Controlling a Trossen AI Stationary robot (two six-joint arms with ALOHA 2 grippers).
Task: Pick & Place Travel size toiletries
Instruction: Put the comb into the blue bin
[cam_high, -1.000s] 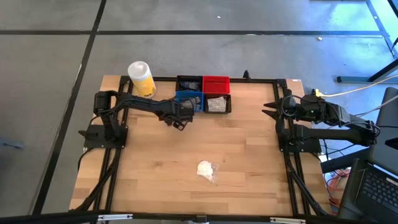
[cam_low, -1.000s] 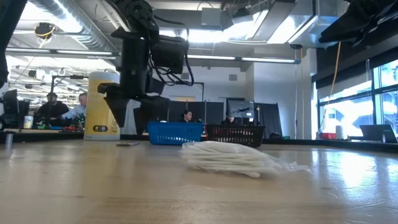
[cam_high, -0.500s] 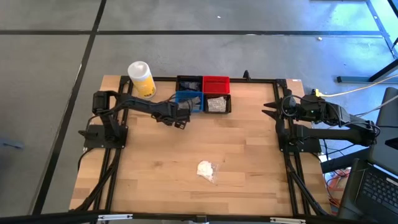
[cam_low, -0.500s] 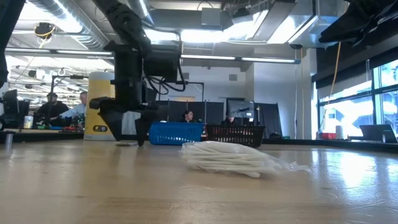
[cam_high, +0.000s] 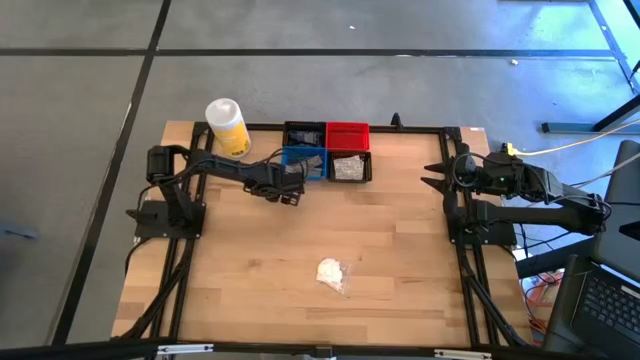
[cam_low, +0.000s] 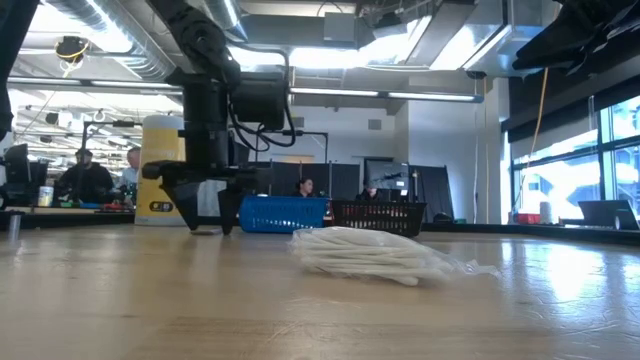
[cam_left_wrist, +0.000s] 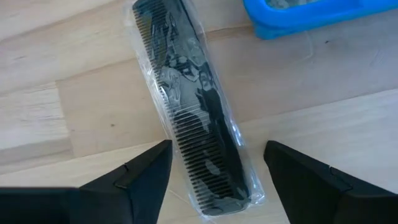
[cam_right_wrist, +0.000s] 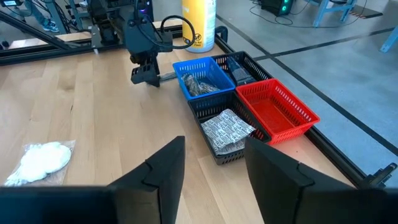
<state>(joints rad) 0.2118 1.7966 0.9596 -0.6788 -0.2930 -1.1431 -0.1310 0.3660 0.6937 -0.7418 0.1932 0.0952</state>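
Note:
A black comb in clear wrap (cam_left_wrist: 193, 118) lies flat on the wood beside the blue bin (cam_left_wrist: 311, 12); in the right wrist view the comb (cam_right_wrist: 166, 76) pokes out behind the left arm. My left gripper (cam_left_wrist: 217, 149) points down over the comb, open, with one finger on each side of its lower half and its tips close to the table (cam_low: 208, 205). A white wad in clear wrap (cam_high: 330, 272) (cam_low: 365, 255) rests on the table's near middle. My right gripper (cam_high: 432, 172) (cam_right_wrist: 214, 143) waits open at the right edge.
Four small bins stand at the far edge: blue (cam_high: 305, 160), red (cam_high: 347, 135), and two black ones, one of them holding crinkly packets (cam_right_wrist: 227, 127). A yellow container with a white top (cam_high: 228, 127) stands at the far left corner. Bare wood lies between bins and wad.
My left gripper has come down toward the table and shifted slightly toward the table's left, ending low over the comb. The comb and the white wad have stayed where they were.

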